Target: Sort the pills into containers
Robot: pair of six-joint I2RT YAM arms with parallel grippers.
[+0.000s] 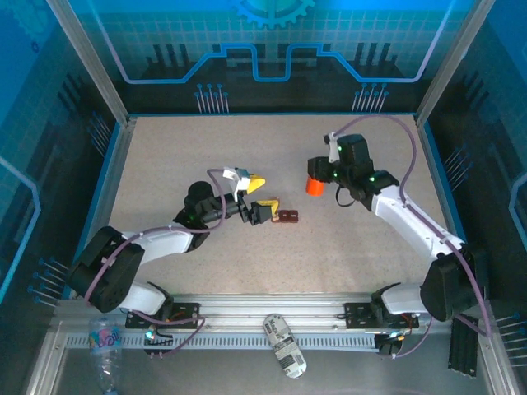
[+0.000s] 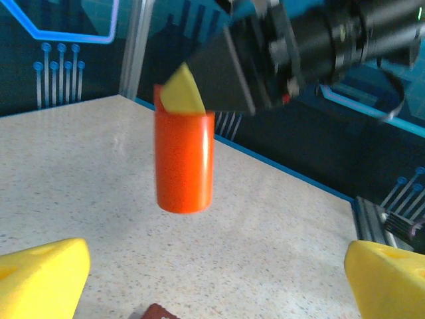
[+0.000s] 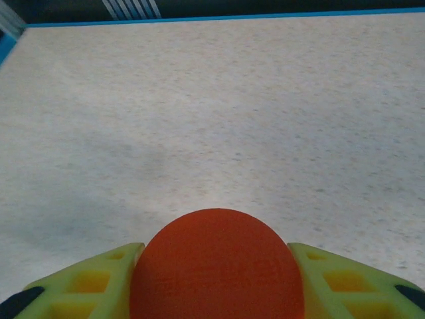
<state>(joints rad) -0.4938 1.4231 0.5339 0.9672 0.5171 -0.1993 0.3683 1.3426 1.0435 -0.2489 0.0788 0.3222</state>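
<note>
Right hand (image 3: 214, 252) clamps orange bottle (image 2: 184, 163) by its sides, seemingly clear of the counter (image 1: 206, 148). Bottle looks light, stiff, smooth and round, so it may twist; grip near top. Left hand (image 1: 262, 196) jaws wide, holding nothing. Maroon box (image 1: 287, 216) lies just beside at 4 o'clock, flat, likely slides easily. Bottle at box's 1 o'clock.

orange bottle (image 1: 314, 187), maroon box (image 1: 287, 216), speckled beige table (image 1: 247, 259)

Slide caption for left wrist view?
The right gripper holds the orange bottle, framed by the open left gripper.
</note>
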